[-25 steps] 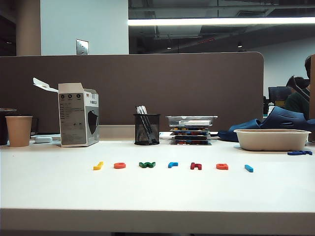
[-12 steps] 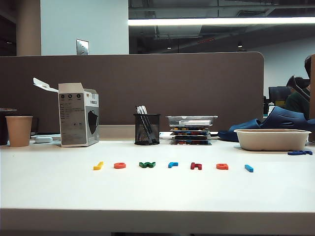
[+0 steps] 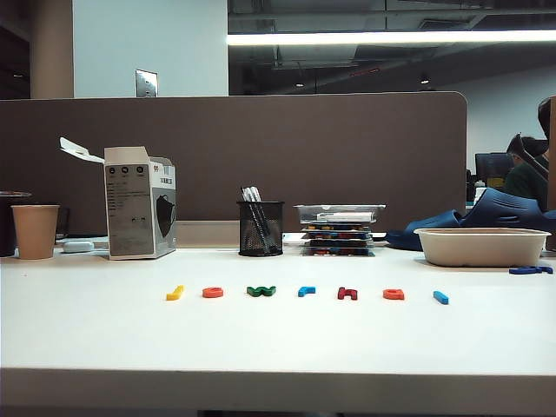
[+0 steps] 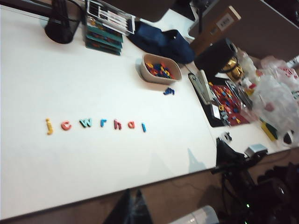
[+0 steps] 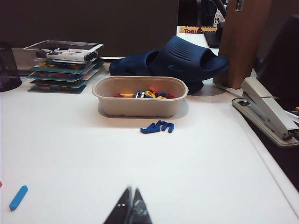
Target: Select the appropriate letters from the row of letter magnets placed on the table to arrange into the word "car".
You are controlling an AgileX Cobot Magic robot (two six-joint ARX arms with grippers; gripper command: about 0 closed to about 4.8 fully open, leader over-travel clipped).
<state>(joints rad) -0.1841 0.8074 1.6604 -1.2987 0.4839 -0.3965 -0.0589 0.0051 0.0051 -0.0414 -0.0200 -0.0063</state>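
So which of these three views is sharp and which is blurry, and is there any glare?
Exterior view: sharp, with a blown-out ceiling light strip and soft shadows under the letters. Left wrist view: tilted and soft, letters blurred, left gripper a dark smear. Right wrist view: fairly clear, bowl crisp, right gripper shut and slightly blurred.

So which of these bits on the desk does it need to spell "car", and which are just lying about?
Needed:
orange c
orange a
light blue r

Lying about:
yellow letter, green letter, dark red letter, blue bar
paper cup
box
pen holder
bowl of spare letters
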